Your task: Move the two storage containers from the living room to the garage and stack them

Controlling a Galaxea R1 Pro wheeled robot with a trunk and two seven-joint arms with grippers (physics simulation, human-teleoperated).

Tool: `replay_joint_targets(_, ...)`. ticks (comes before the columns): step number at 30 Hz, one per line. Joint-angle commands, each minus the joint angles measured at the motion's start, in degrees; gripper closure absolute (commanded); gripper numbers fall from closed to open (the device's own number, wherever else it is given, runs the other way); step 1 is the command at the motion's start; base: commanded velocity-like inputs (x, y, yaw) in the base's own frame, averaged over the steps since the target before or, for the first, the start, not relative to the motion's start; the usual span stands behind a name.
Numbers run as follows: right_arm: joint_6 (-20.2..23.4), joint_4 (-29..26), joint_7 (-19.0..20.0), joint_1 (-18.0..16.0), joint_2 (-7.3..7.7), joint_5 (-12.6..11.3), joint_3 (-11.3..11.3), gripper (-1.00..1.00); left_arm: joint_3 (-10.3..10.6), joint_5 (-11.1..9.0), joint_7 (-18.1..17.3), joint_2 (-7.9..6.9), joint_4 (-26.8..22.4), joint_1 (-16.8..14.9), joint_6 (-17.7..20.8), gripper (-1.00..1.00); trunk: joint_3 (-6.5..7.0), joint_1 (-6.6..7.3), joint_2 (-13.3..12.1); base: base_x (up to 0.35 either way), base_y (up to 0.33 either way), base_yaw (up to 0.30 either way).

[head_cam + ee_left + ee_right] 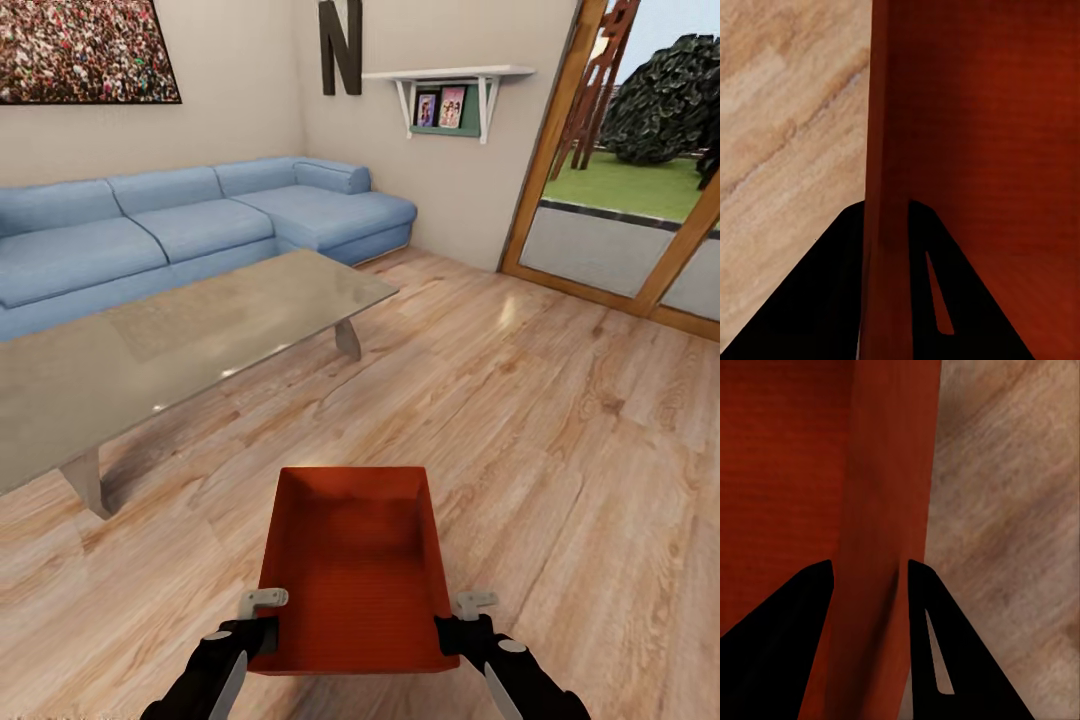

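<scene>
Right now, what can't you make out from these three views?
- Bin: underside hidden by its own walls in the head view; whether it is lifted or on the floor is unclear.
- Left gripper, right gripper: arms cut off by the bottom edge.
- Shelf photos: too small to read.
- Sofa: left end cut off by the edge.

Head view: high, angled forward and down over the red bin (352,560) and wood floor (560,420). Both wrist views: very close along one bin wall (889,150) (889,510), sharing floor beside it.
</scene>
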State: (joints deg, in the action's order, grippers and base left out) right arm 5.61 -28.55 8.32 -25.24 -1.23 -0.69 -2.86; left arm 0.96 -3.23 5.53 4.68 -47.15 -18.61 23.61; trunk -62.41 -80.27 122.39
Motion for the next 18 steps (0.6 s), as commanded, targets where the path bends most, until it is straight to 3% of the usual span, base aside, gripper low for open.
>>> replay_joint_targets(1, 0.37, -0.18, 0.64, 0.02, 0.09, -0.84, -0.92, 1.0, 0.19, 0.07, 0.67, -0.71, -0.05, -0.02, 0.33, 1.0, 0.22, 0.23, -0.4, 0.0, 0.0, 0.187)
replay_joint_targets(18, 0.37, -0.16, 0.64, 0.02, 0.09, -0.59, -0.96, 1.0, 0.19, 0.07, 0.71, -0.65, -0.05, -0.02, 0.38, 1.0, 4.21, 3.97, -7.22, 0.0, 0.0, 0.246)
